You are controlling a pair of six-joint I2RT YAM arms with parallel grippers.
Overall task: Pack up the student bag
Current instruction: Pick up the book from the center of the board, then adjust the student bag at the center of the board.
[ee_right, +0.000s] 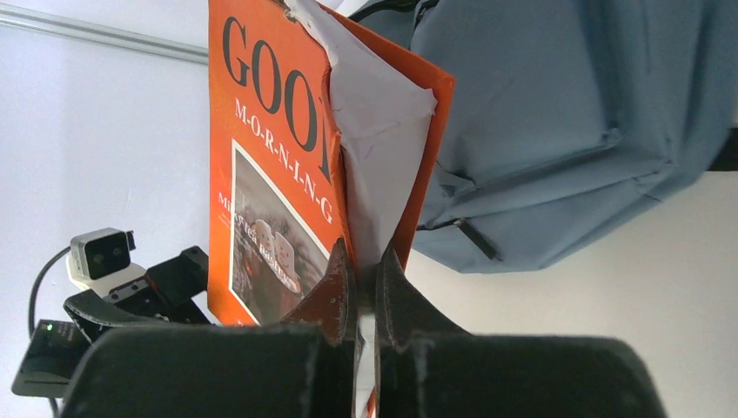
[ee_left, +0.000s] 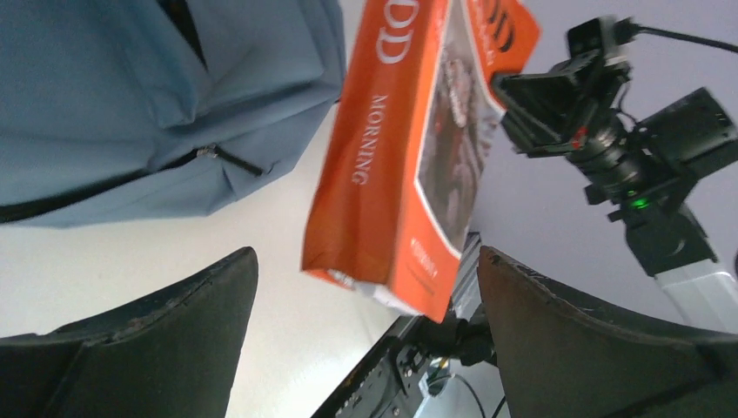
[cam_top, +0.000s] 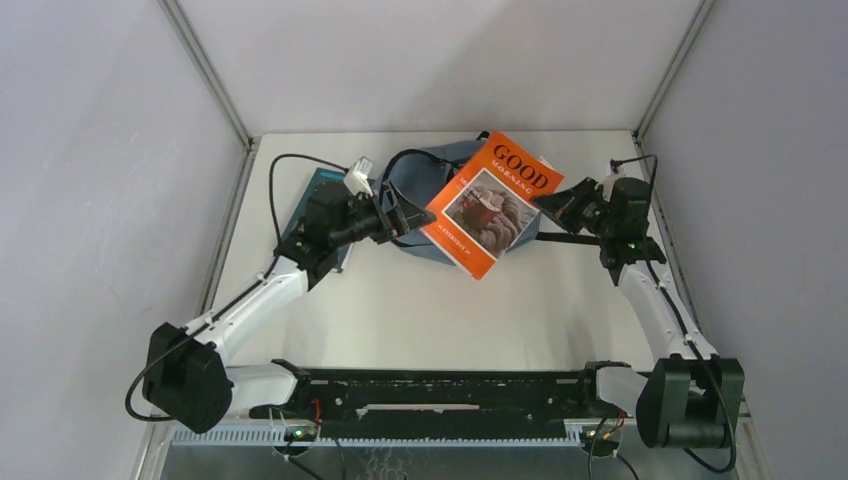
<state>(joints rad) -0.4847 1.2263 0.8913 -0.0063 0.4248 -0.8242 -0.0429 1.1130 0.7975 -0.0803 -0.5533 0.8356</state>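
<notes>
The student bag (cam_top: 438,165) is soft grey-blue fabric and lies at the back middle of the table, mostly covered by an orange book (cam_top: 490,205) titled GOOD MORNING. My right gripper (cam_top: 552,205) is shut on the book's right edge, holding it tilted above the bag. In the right wrist view the fingers (ee_right: 335,287) pinch the book (ee_right: 270,174) cover and pages, with the bag (ee_right: 557,113) behind. My left gripper (cam_top: 405,215) stands open just left of the book, holding nothing. Its wrist view shows the book (ee_left: 392,148) hanging ahead of the wide jaws and the bag (ee_left: 130,96) at the upper left.
A teal book (cam_top: 315,190) lies flat at the back left, partly under the left arm. Grey walls close in the table on three sides. A black rail (cam_top: 440,395) runs along the near edge between the arm bases.
</notes>
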